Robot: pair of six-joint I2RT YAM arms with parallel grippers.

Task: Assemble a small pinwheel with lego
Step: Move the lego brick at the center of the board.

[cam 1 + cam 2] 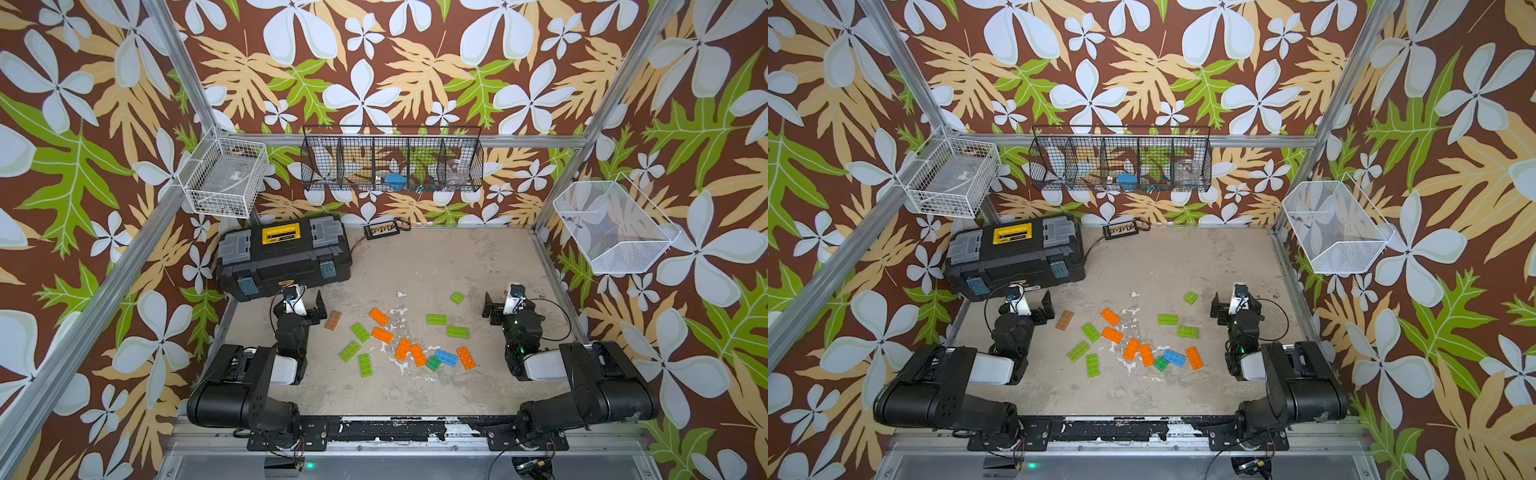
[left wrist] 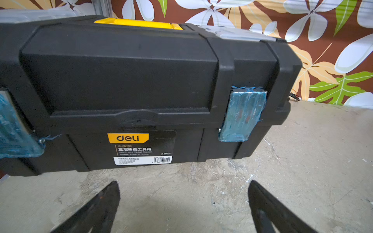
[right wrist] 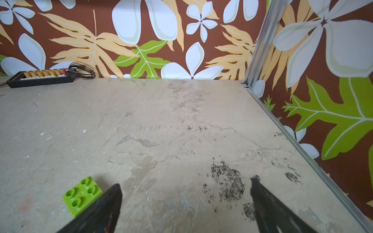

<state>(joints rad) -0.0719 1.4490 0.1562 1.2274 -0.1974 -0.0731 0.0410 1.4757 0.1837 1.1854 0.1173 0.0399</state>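
Note:
The lego lies loose in the middle of the table (image 1: 436,266). There are several orange bricks (image 1: 382,334), several lime green ones (image 1: 360,332), a blue one (image 1: 446,357), a small dark green square (image 1: 433,363) and a brown one (image 1: 333,320). A small lime square (image 1: 457,297) (image 3: 81,194) sits apart, just beside one finger of my right gripper (image 1: 512,305) (image 3: 186,182), which is open over bare table. My left gripper (image 1: 300,308) (image 2: 183,183) is open and empty too. It faces the toolbox, with the brown brick (image 1: 1064,320) close to its right.
A black toolbox (image 1: 282,253) (image 2: 131,80) with a yellow handle stands at the back left, close in front of the left gripper. A small connector board (image 1: 381,228) (image 3: 40,77) with wires lies at the back wall. Wire baskets (image 1: 392,164) hang on the walls.

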